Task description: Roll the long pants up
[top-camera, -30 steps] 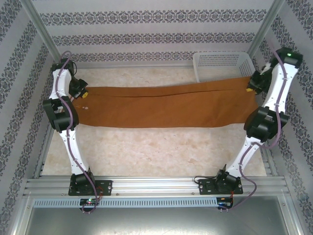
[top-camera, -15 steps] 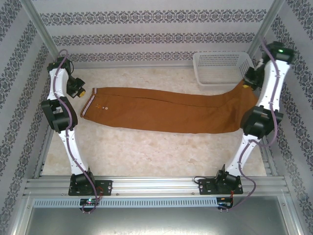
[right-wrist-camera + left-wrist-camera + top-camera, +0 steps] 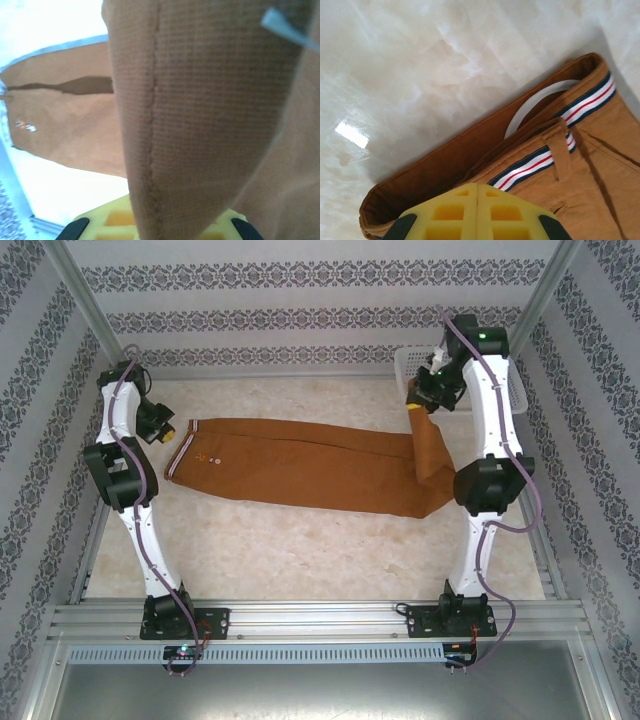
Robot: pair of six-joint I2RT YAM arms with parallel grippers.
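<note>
1. The long pants [image 3: 300, 465] lie lengthwise across the middle of the frame on the pale marbled surface [image 3: 300, 550]. The waistband [image 3: 180, 445] is at the left end.
2. The left hand [image 3: 166, 430] is at the left of the frame, just beside the waistband. Its fingers are pressed together and hold nothing.
3. In the left wrist view, the yellow fingers [image 3: 445, 215] sit at the bottom edge. The striped waistband lining [image 3: 520, 170] lies just above them in the frame.
4. The right hand [image 3: 420, 400], at the upper right, is clamped narrowly on the leg ends and raised off the surface. The cloth hangs from it down to a fold at the right centre.
5. In the right wrist view, the brown cloth [image 3: 200, 100] drapes over the yellow fingers [image 3: 115, 220].
6. A white basket [image 3: 410, 370] stands at the upper right, partly behind the right arm.
</note>
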